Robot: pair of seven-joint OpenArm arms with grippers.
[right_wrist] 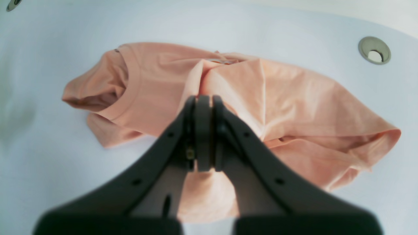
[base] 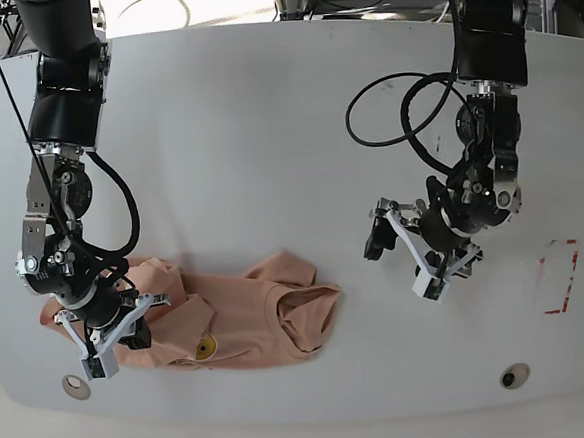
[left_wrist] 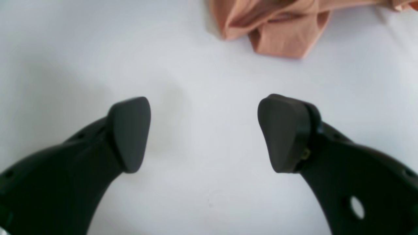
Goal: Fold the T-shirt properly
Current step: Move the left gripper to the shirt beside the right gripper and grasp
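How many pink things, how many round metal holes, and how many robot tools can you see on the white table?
Pink T-shirt: 1
Round metal holes in the table: 2, one near the front left, one near the front right
Robot tools: 2, the left tool open over bare table, the right tool shut above the T-shirt
Red marking on the table: 1
Total: 6

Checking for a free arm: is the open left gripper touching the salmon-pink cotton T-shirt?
Apart. Left wrist view: left gripper open over bare white table, T-shirt lying beyond its fingertips.

White table (base: 266, 131) with round grommets (base: 515, 376)
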